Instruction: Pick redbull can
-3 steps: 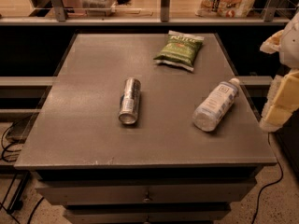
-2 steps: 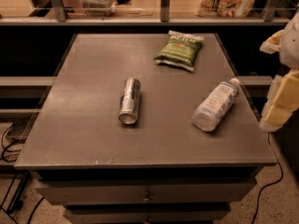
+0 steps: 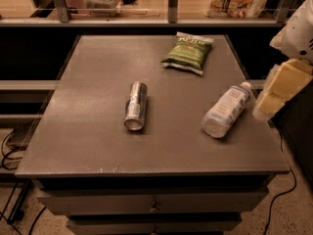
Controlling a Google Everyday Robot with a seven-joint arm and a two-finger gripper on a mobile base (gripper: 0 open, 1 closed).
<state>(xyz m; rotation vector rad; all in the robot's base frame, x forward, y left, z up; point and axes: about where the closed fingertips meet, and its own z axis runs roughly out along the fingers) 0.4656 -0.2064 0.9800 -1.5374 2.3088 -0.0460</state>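
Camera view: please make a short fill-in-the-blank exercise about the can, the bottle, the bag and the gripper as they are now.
1. The redbull can lies on its ____ on the table.
2. The bag of chips at the far side of the table is ____ in colour.
3. The clear plastic bottle has a ____ cap.
4. The gripper is at the ____ edge of the picture, near the bottle's cap and apart from the can.

Missing words: side; green; white; right

Office snack area: drawer counter (image 3: 83,131), chip bag (image 3: 188,53); jaws at right edge
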